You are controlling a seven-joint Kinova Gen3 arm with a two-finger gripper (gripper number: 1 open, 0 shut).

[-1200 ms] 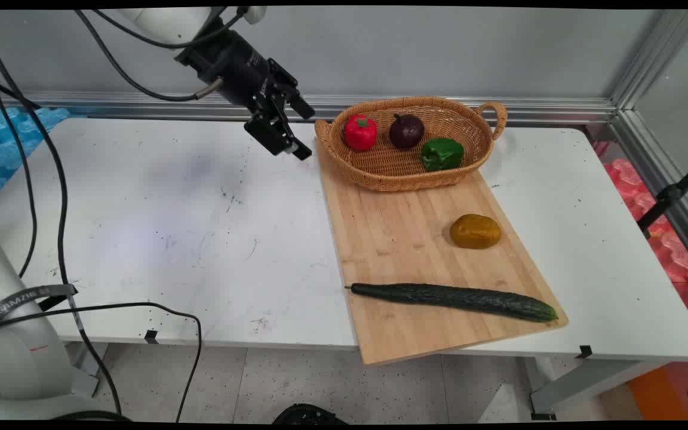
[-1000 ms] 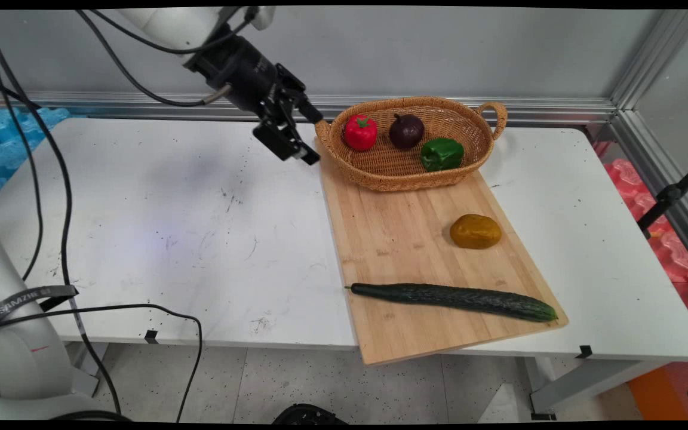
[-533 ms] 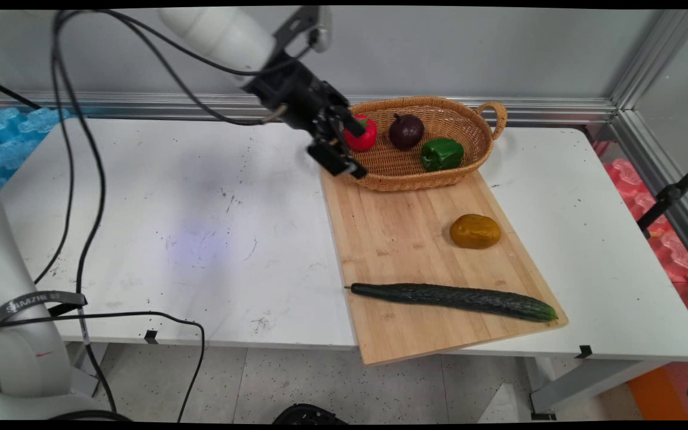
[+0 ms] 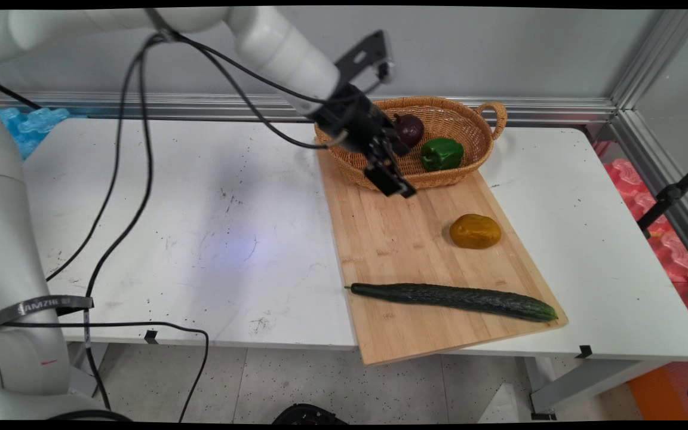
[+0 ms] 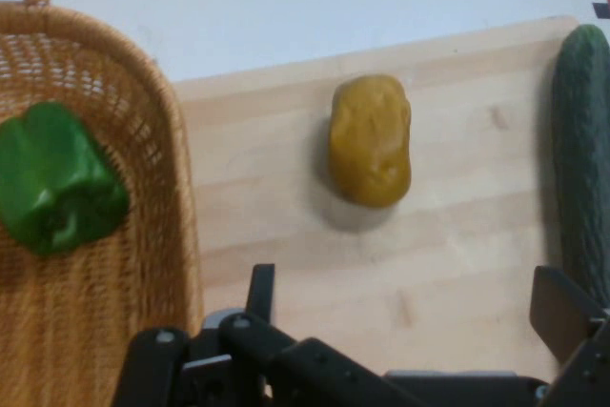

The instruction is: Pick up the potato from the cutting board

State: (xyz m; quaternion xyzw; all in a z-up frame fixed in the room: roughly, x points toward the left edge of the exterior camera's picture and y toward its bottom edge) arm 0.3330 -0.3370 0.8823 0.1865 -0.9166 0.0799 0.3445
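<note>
Only one piece of lettering is seen: light capitals are printed on a dark grey strap (image 4: 38,306) wound round the arm's white base at the left of the main view. They are too small to be read with certainty. No label, brand, number or sign is made out elsewhere in either view.

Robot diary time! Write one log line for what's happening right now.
black two-finger gripper: open, empty, above light wooden cutting board | nearest: woven wicker basket | ahead: yellow-brown potato | basket holds: green bell pepper
</note>
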